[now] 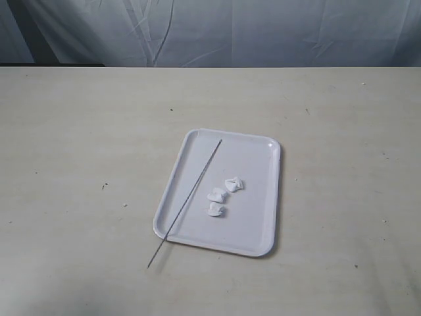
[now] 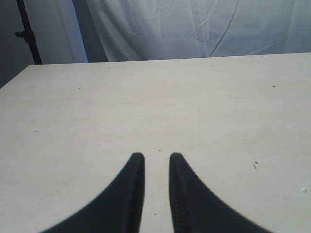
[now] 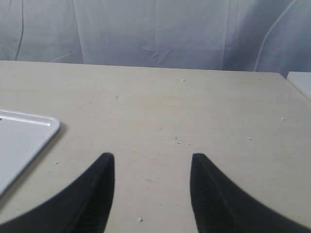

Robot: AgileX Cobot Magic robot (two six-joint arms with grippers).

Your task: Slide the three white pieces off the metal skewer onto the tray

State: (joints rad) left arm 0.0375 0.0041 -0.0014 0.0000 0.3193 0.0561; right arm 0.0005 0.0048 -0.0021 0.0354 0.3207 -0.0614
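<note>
The glossy white tray [image 1: 253, 158] lies in the middle of the table in the exterior view. Three white pieces lie loose on it, close together: one [image 1: 233, 185], one [image 1: 216, 195] and one [image 1: 216, 210]. The thin metal skewer [image 1: 197, 183] lies bare across the tray's left side, its near end sticking out over the table. No arm shows in the exterior view. My left gripper [image 2: 156, 158] hangs over bare table, jaws a little apart, empty. My right gripper [image 3: 153, 158] is half open and empty, with a tray corner [image 3: 29, 133] to one side.
The beige table [image 1: 79, 164] carries small dark specks and crumbs. A white cloth backdrop [image 1: 217, 29] hangs behind the far edge. A dark stand [image 2: 26, 34] shows beyond the table corner in the left wrist view. A white object's edge [image 3: 302, 80] sits at the table's side.
</note>
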